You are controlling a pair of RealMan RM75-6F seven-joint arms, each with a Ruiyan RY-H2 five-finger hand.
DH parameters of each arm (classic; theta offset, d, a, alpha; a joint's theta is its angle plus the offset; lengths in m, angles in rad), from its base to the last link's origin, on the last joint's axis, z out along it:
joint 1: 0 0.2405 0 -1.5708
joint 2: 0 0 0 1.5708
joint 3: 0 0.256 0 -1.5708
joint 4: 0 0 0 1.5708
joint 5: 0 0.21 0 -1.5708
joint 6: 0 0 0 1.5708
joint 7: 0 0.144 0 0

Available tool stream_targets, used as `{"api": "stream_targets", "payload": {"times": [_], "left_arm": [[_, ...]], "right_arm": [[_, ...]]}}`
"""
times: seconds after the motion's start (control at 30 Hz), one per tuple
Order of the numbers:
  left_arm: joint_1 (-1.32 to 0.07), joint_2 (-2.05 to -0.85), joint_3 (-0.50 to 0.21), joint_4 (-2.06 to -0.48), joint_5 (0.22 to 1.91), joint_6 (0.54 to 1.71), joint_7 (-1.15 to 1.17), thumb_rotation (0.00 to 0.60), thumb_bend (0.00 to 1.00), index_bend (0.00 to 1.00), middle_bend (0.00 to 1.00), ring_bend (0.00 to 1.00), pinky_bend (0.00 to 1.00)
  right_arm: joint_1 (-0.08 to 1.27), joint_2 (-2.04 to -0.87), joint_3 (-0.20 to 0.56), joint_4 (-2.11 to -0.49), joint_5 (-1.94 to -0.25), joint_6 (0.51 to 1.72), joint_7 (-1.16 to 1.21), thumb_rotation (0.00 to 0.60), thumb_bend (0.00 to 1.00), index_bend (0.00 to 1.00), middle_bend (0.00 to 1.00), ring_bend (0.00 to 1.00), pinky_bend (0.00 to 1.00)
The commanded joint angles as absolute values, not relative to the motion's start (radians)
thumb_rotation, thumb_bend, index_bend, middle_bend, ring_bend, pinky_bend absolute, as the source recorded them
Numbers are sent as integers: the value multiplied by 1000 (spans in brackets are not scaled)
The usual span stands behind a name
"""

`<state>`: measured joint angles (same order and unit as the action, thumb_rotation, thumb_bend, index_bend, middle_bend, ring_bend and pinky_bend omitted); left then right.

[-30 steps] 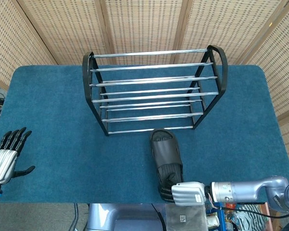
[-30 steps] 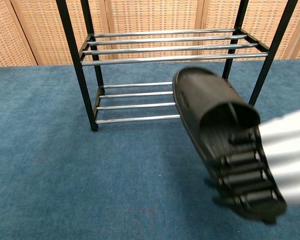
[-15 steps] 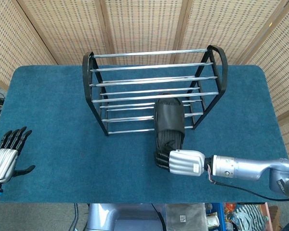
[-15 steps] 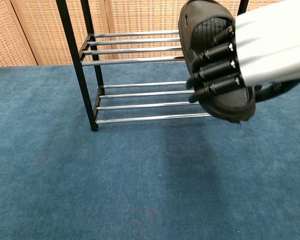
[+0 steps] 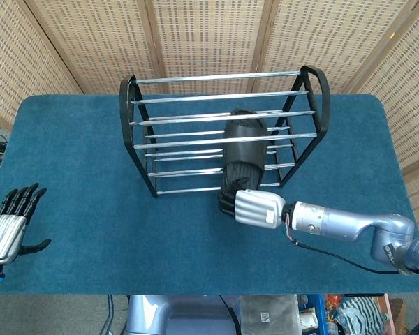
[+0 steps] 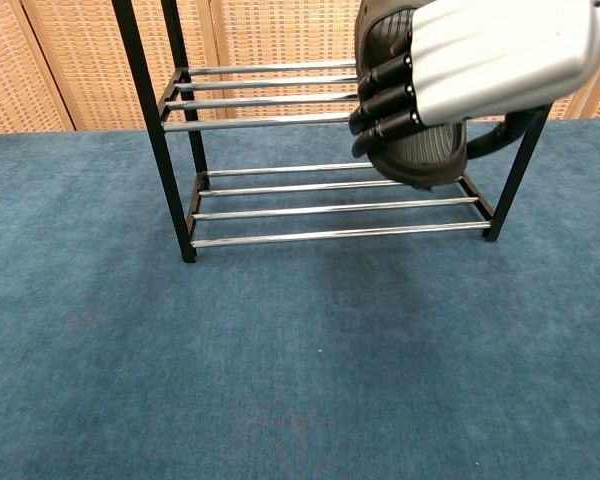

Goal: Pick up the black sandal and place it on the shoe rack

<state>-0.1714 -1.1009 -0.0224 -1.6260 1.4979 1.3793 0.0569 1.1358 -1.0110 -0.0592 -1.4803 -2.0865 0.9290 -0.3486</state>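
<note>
You are holding the black sandal (image 5: 245, 150) with its toe end poking in among the chrome bars of the shoe rack (image 5: 134, 112), heel end toward you; from the head view it is lying along the rack's depth, right of centre, with an upper bar crossing over it (whether it is resting on a shelf or only hanging in your grip, the pictures are not showing). Your right hand (image 5: 252, 207) is gripping the heel end, dark fingers (image 6: 385, 99) curling around the sole, and in the chest view it is filling the upper right, in front of the rack's middle shelf. Your left hand (image 5: 8, 228) is sitting well apart at the near left edge of the blue carpeted table (image 5: 70, 160), holding nothing, fingers straight and spread. Woven screen panels (image 5: 209, 35) are standing behind the table.
</note>
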Motion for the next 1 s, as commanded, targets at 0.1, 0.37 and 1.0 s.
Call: {"api": "stream_targets", "payload": {"times": [0.1, 0.37, 1.0], "left_arm": [[-174, -1098, -23, -1623, 1494, 1374, 51, 600, 129, 0, 0, 0, 0], [-176, -1094, -22, -1625, 1491, 1368, 46, 600, 129, 0, 0, 0, 0], [-174, -1088, -21, -1624, 1495, 1373, 29, 600, 129, 0, 0, 0, 0]], "right_arm": [[1148, -1016, -10, -1442, -1993, 835, -368, 600, 756, 650, 555, 499, 492], [1146, -1028, 19, -1452, -1936, 772, -420, 600, 756, 638, 498, 462, 492], [1080, -1004, 94, -1558, -1784, 698, -673, 600, 467, 189, 36, 0, 110]]}}
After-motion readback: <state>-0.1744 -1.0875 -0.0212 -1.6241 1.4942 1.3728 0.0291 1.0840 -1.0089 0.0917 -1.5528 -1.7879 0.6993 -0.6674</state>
